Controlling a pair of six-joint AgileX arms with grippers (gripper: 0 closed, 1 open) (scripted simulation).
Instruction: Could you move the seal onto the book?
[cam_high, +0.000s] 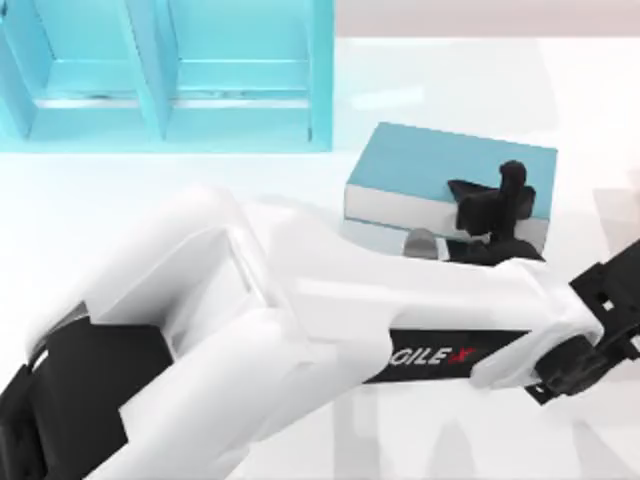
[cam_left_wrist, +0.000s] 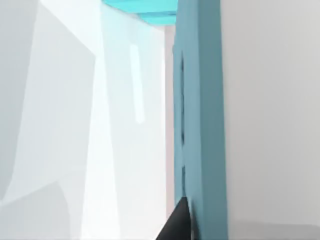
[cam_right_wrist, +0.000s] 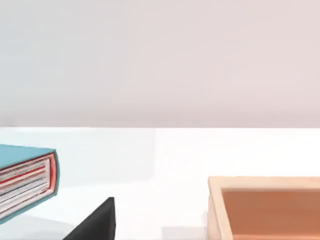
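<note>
The left arm reaches across the worktop (cam_high: 120, 210), its left tool (cam_high: 495, 205) up against the book's (cam_high: 430, 165) near right corner, likely to move the book itself. Seal unseen; whether the tool is spread or pinching cannot be told. The blue shelf unit (cam_high: 160, 90) stands beyond the book.

- top view looks down on the tabletop (cam_high: 120, 200);
- left wrist view sits close against the book (cam_left_wrist: 202, 125);
- right wrist view, low, shares that book (cam_right_wrist: 27, 180)
</note>
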